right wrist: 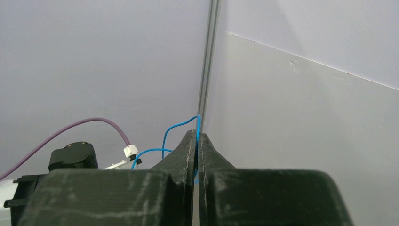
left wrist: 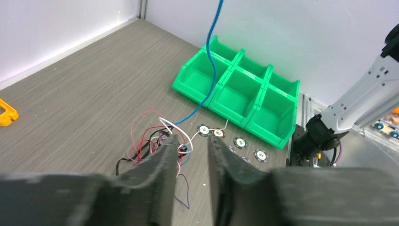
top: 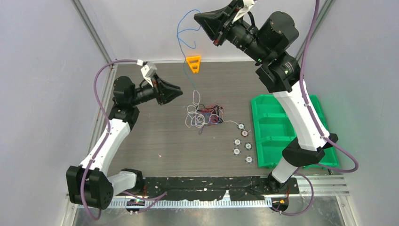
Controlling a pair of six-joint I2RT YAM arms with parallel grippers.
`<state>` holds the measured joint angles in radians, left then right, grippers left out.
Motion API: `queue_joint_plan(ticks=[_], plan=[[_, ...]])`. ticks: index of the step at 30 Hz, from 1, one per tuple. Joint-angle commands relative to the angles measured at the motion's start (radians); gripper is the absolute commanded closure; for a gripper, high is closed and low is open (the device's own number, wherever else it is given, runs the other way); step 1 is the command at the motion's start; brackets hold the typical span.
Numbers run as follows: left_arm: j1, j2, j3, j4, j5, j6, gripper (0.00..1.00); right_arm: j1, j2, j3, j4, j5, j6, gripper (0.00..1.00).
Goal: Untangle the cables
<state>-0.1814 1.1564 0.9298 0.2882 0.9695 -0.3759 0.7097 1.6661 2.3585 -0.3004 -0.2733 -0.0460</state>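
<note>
Right pincer (top: 199, 19) is way up in the air near the back wall, fingers pressed together on a thin blue cable (top: 180, 34). In the right wrist view the blue strand comes out right at the tips of the closed fingers (right wrist: 188, 146) and loops off to the left.

From there the blue cable hangs down to the knotted clump of thin white, red, black and purple cables (top: 205, 117), which sits on the grey wood-grain counter (top: 155, 136) about mid-way across. So one strand is lifted and the rest of the knot is lying flat.

Left pincer (top: 179, 90) hovers above the counter to the left of the clump. Its jaws are apart with a narrow gap and nothing between them - the left wrist view just looks down through the gap at the clump (left wrist: 150, 141).

Other stuff: a white wire runs from the clump to a group of small round discs (top: 242, 141), just beside a green plastic six-compartment bin (top: 258, 123) on the right. An orange plastic triangle-shaped piece (top: 193, 63) sits at the back edge.
</note>
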Motion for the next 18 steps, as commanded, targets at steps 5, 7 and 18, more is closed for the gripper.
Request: queue_joint_plan(ticks=[5, 7, 18], plan=[[-0.066, -0.002, 0.059, 0.062, -0.033, -0.013, 0.01, -0.007, -0.097, -0.06, 0.022, 0.048, 0.012, 0.95], [-0.112, 0.041, 0.114, 0.025, -0.072, 0.014, 0.01, -0.006, -0.1, -0.063, 0.025, 0.02, 0.022, 0.95], [-0.157, 0.086, 0.514, -0.03, -0.045, -0.416, 1.0, -0.135, -0.226, -0.387, 0.05, 0.016, 0.102, 0.95]])
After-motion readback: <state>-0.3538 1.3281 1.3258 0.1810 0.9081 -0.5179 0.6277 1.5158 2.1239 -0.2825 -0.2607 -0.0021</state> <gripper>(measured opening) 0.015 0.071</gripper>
